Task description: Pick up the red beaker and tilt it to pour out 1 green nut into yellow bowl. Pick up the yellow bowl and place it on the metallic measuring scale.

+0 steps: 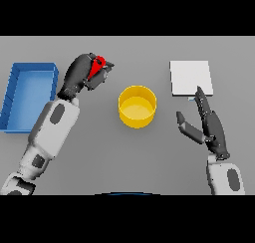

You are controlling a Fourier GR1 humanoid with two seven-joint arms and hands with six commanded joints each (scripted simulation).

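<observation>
One small red plastic beaker [97, 66] sits clamped in the curled fingers of the left hand [84, 73], mostly hidden; it looks light and rigid, best held around its wall. One round yellow bowl [137, 106] rests right of that hand, likely stiff and graspable by its rim. One flat metallic measuring scale [191, 77] lies just beyond the right hand [206, 126], whose fingers are spread. One blue tray [30, 95] lies left. No nut shows.

red beaker [98, 65] mostly hidden by left robot hand [82, 73], contents unseen
</observation>
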